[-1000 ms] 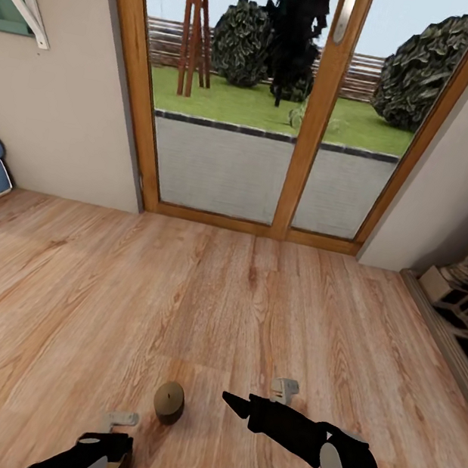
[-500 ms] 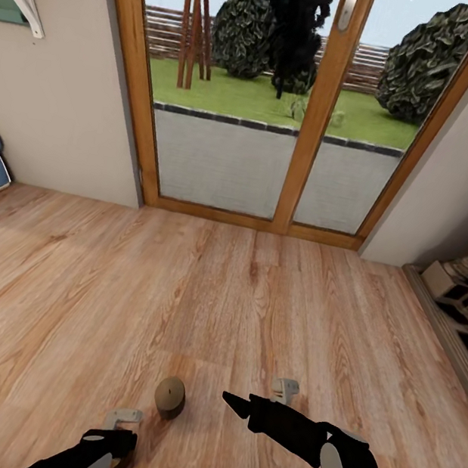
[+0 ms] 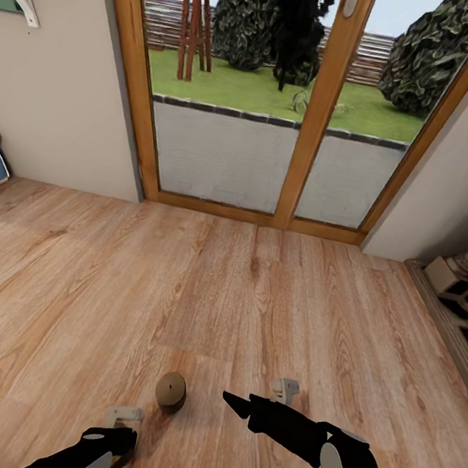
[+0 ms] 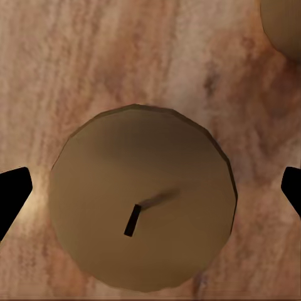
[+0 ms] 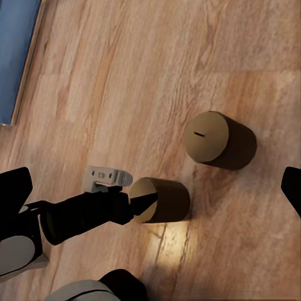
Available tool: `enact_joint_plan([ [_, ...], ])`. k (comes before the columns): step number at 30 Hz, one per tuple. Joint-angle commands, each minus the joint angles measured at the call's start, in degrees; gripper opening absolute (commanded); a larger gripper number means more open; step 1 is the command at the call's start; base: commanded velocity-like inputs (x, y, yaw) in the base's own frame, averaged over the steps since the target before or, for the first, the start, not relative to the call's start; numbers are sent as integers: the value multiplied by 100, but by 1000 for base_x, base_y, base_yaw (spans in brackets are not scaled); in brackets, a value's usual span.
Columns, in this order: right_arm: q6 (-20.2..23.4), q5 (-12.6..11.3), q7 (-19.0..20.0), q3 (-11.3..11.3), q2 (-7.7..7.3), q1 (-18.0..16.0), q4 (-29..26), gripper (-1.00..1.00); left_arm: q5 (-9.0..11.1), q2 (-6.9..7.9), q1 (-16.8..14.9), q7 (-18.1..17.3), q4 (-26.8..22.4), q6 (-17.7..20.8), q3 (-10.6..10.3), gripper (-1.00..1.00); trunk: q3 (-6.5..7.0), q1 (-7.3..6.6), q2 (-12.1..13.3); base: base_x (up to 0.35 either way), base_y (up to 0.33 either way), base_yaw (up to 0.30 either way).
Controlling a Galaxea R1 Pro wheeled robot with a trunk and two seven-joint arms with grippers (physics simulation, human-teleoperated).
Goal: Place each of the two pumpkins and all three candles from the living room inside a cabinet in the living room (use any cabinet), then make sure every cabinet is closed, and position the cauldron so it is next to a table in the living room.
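We are lowering our spread left hand [image 4: 150, 194] around a candle [image 4: 143, 199] at the head view's bottom left, needing a squeeze next; our right hand [image 3: 235, 402] is hovering spread.

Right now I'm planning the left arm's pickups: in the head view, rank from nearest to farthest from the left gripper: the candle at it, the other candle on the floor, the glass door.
1. Candle at the left gripper: candle at the gripper, between the jaws.
2. Second candle: on the floor just ahead, toward the right gripper.
3. Glass door: far across the floor.
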Motion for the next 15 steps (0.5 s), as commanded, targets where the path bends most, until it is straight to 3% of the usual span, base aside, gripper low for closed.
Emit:
enact_joint_plan([
  [1, 23, 3, 13, 2, -3, -3, -4, 100, 30, 8, -4, 50, -19, 24, -47, 100, -5, -1, -2, 0, 0, 0],
  [12, 23, 3, 13, 3, -3, -3, -4, 100, 30, 16, -116, 61, -19, 24, -41, 100, -5, -1, -2, 0, 0, 0],
  [15, 23, 3, 13, 3, -1, -3, -4, 100, 30, 16, -125, 78, -20, 24, -39, 100, -72, 6, -6, 0, 0, 0],
])
